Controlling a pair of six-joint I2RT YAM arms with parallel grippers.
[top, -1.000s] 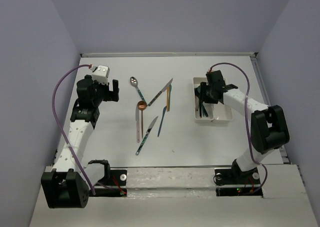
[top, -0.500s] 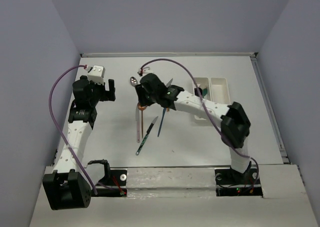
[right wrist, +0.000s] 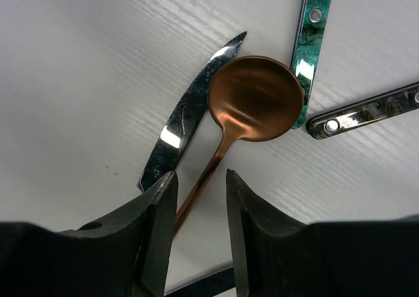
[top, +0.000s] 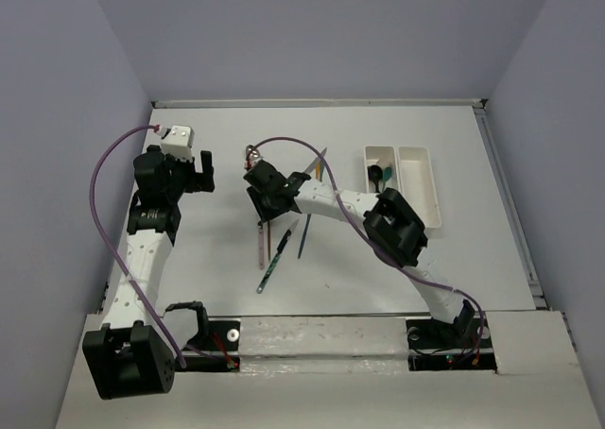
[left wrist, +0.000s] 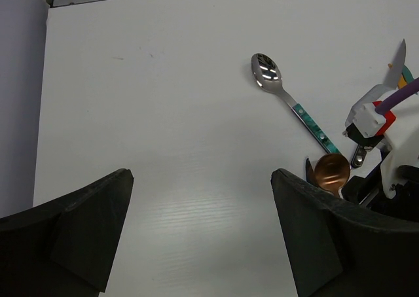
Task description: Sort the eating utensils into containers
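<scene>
Copper spoon [right wrist: 255,97] lies flat on the table [top: 217,259] in the loose scatter of cutlery left of centre, well apart from the white trays [top: 430,188] on the right. Its long axis runs from the bowl at the far end back toward the near edge. In the right wrist view, the thin handle passes straight into the gap of the right pincer [right wrist: 201,176]. One finger [right wrist: 154,231] stands on each side of the handle. The jaws are only narrowly parted and have hold of nothing.

A silver knife [right wrist: 186,117] lies just beside the bowl, its tip touching or slipping under the rim. A teal handle [right wrist: 314,35] touches the bowl's other side. A plain squeeze should catch the handle alone, I judge.

The left pincer [left wrist: 201,179] hangs wide open and empty, farther from the spoon.
</scene>
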